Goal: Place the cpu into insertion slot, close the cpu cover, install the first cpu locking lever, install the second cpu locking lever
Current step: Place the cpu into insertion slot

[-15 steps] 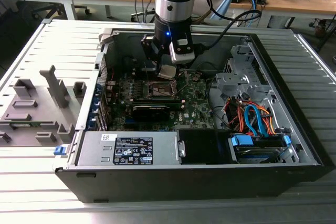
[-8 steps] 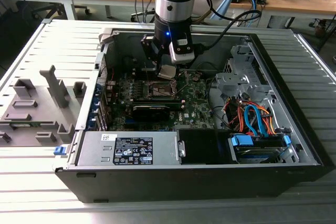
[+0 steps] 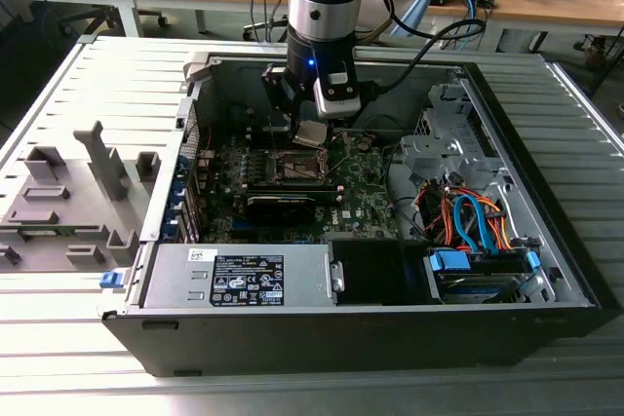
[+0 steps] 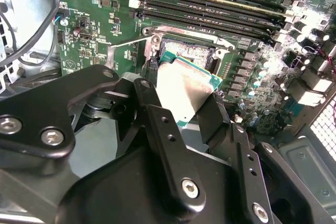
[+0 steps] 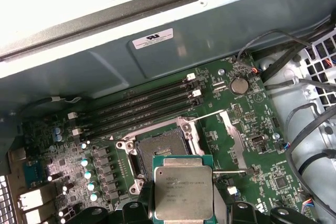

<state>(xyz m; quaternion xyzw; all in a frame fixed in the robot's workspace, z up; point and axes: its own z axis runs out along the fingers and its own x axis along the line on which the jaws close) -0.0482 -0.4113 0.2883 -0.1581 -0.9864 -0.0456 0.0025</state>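
While the gripper [image 4: 184, 113] clamps the cpu [image 5: 182, 195] by two opposite edges between its black fingers [image 4: 156, 114], the chip hangs a little above the motherboard [image 5: 265, 156] inside the open computer case [image 3: 370, 338]. It is just beside the insertion slot [image 5: 163, 150] and not yet in it. The slot lies uncovered, its dark recess free, so the step in hand seems to be the first one, the placing. This probably calls for holding the chip level and square over the recess, corners matching, and a gentle lowering without side force.
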